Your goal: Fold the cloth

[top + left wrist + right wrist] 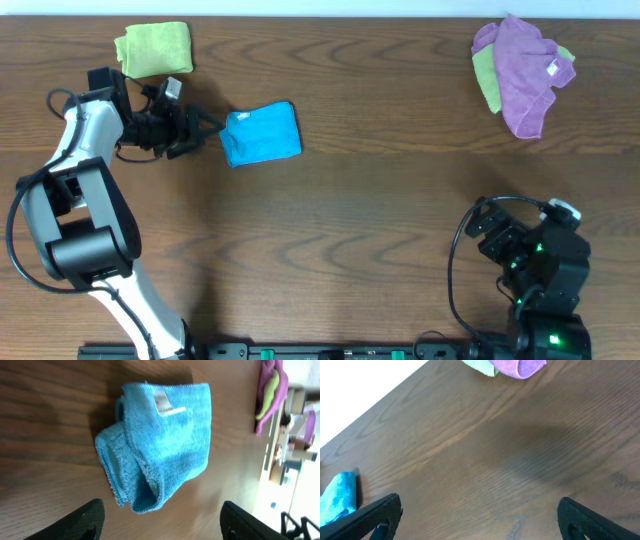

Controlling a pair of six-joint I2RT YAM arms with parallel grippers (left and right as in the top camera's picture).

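The sky-blue cloth (pixel 262 134) lies folded into a small bundle on the table, left of centre near the far side. In the left wrist view the cloth (pixel 160 440) shows layered folds and a white tag on top. My left gripper (pixel 208 131) is open and empty, just left of the cloth and not touching it; its fingers frame the cloth's near edge (pixel 160 522). My right gripper (pixel 488 222) is open and empty at the near right, far from the cloth; in its wrist view (pixel 480 520) only bare wood lies between the fingers, with the cloth's edge (pixel 339 496) at far left.
A folded lime-green cloth (pixel 153 49) lies at the far left, behind the left arm. A purple cloth (pixel 525 68) lies crumpled over another green cloth at the far right. The table is dark brown wood (pixel 350 220).
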